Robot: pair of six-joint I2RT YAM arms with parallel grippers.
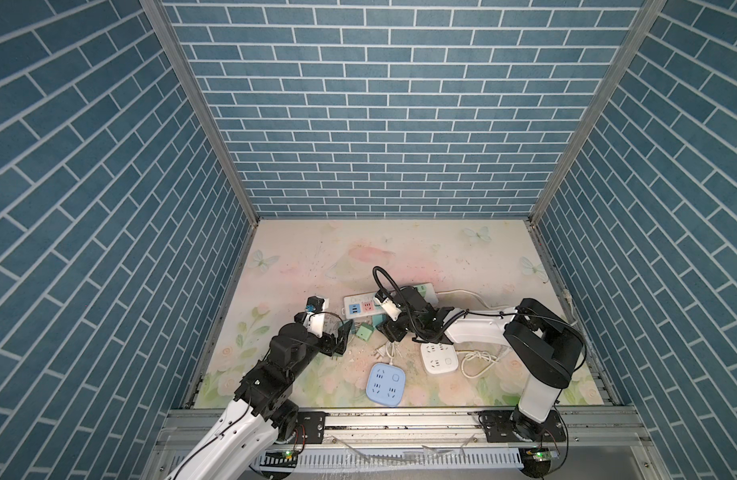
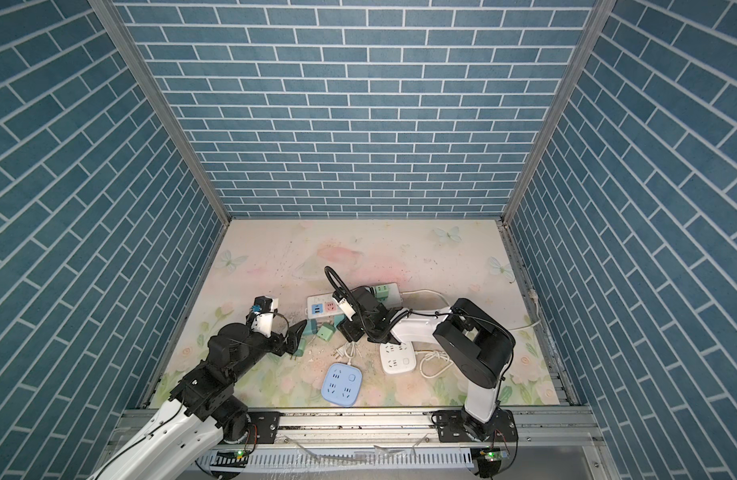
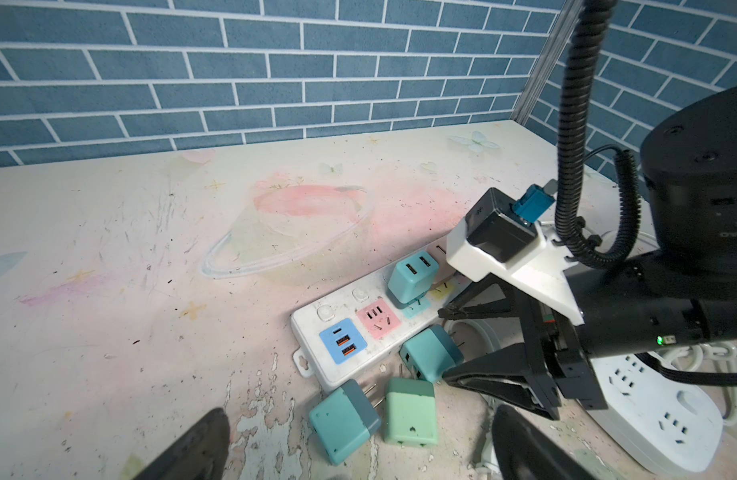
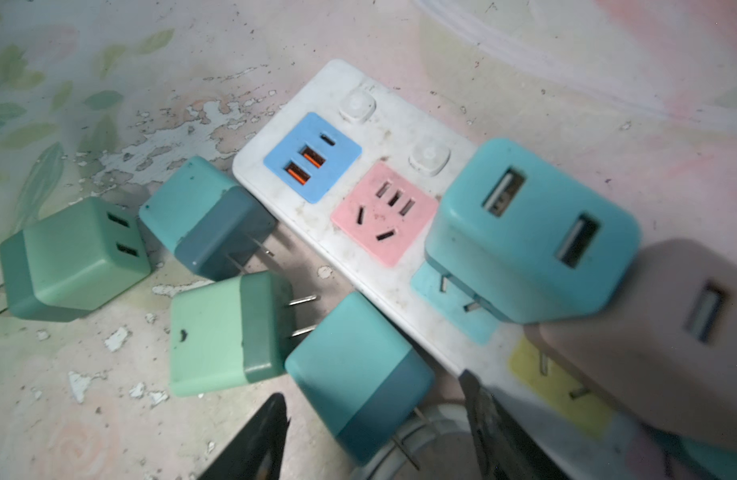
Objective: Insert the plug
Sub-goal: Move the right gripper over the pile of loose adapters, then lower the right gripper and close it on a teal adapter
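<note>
In power strip [image 4: 400, 124]: teal charger [image 4: 525, 232] in teal socket, beige charger [image 4: 670, 332] in yellow; left gripper [image 3: 360, 415] jaws spread wide; right gripper [image 4: 371, 386] jaws spread astride loose plug [image 4: 350, 353].

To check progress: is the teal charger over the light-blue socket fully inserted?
Yes, fully: the teal charger sits flush, with only empty slots showing on the light-blue socket.

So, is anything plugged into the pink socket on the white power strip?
No, the pink socket stands bare, with all its slots showing.
</note>
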